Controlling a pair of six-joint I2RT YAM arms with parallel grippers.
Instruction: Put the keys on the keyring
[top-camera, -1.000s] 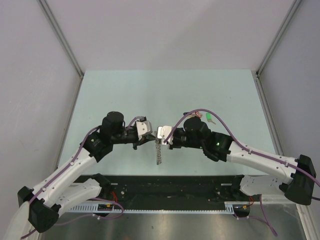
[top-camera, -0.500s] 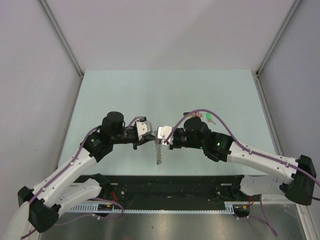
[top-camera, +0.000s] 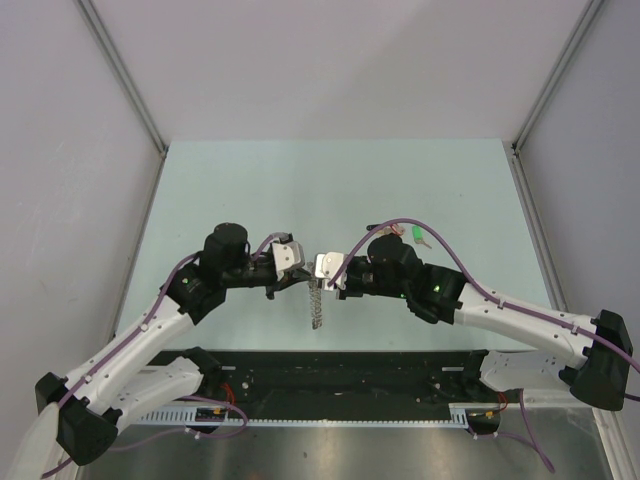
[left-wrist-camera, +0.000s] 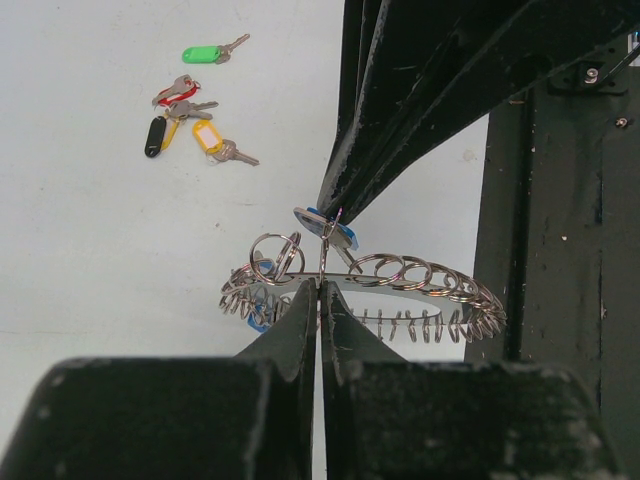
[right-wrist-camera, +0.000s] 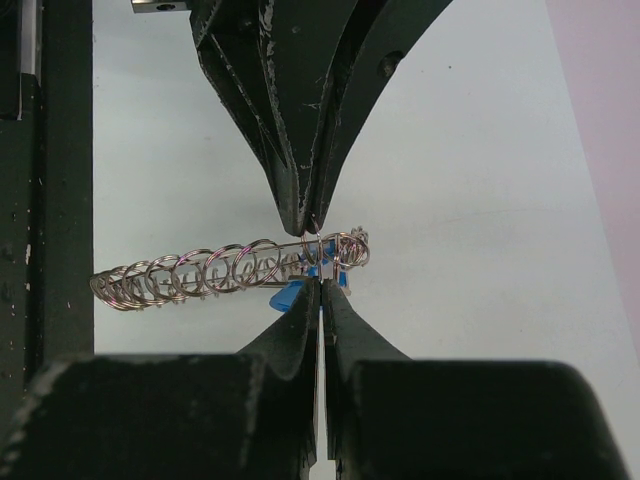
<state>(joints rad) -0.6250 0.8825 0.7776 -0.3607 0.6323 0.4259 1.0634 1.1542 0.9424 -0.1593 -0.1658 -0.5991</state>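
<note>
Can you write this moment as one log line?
left tool: shut on keyring | right tool: shut on blue key at keyring | keyring: held off table | other keys: loose on table

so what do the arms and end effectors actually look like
The two match. The left arm and right arm have white link shells with black joints and bases, and a purple cable runs along each. The left end effector and right end effector each have two flat black fingers tapering to thin tips.
</note>
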